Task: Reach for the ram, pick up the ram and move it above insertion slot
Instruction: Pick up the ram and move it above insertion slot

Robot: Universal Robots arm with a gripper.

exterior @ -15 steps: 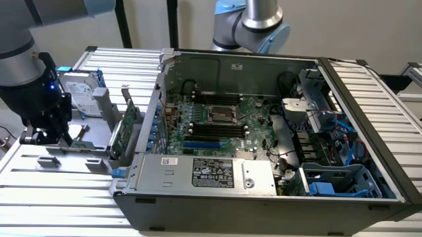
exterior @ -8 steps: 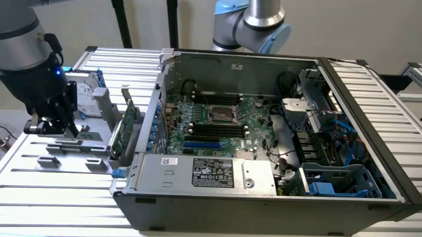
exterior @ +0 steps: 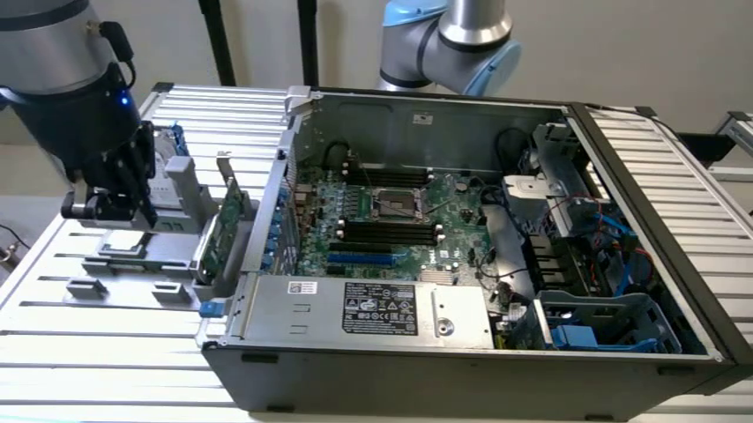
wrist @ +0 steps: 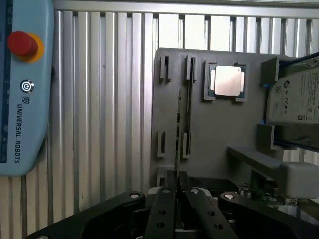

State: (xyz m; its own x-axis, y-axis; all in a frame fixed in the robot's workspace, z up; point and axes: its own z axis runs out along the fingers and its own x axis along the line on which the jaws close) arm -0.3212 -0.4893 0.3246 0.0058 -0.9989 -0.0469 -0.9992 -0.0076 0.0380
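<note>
- Hand (wrist: 175,175): fingers pressed nearly together, pinching the thin edge of the ram (wrist: 180,124), which hangs on edge above the grey parts holder (wrist: 214,129)
- Arm: wrist pointing straight down over the holder at the exterior view's left, beside the open computer case (exterior: 659,185)
- Holder carries a processor chip (wrist: 227,80) and a silver hard drive (wrist: 298,97)
- Teach pendant (wrist: 22,84) with red stop button lies on the slatted desk (wrist: 99,99)
</note>
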